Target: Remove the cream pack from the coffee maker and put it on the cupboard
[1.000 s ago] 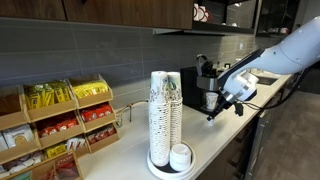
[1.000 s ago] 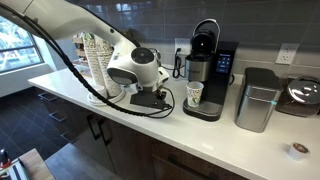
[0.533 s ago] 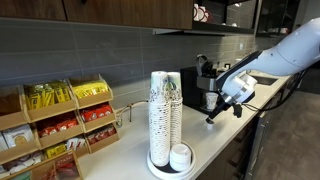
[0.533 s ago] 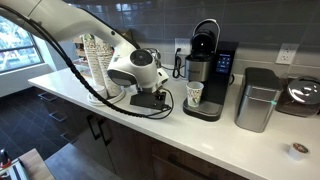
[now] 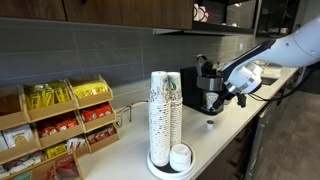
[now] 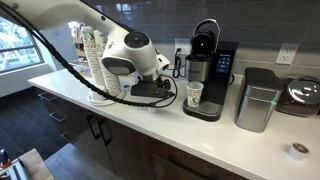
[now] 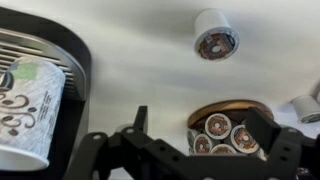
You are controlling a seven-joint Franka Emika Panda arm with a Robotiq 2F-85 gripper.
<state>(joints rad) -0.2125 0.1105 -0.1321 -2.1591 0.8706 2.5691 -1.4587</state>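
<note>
**Wrist view.** Gripper (image 7: 203, 120) w/ jaws spread wide, nothing held, above the cupboard (image 7: 140, 40). Cream pack (image 7: 215, 42) sits alone on the white top, ahead of the fingertips & well clear of them. Seen between the fingers, lower down: round holder (image 7: 240, 105) filled w/ similar packs. To the gripper's left in this view: coffee maker (image 7: 82, 80), w/ a printed paper cup (image 7: 30, 110) on its tray.

**Ext. view.** In an exterior view the gripper (image 5: 240, 93) hangs just in front of the coffee maker (image 5: 205, 80). The pack (image 5: 210, 124) is a light speck on the top below it, on the cup-stack (image 5: 165, 115) side.
</note>
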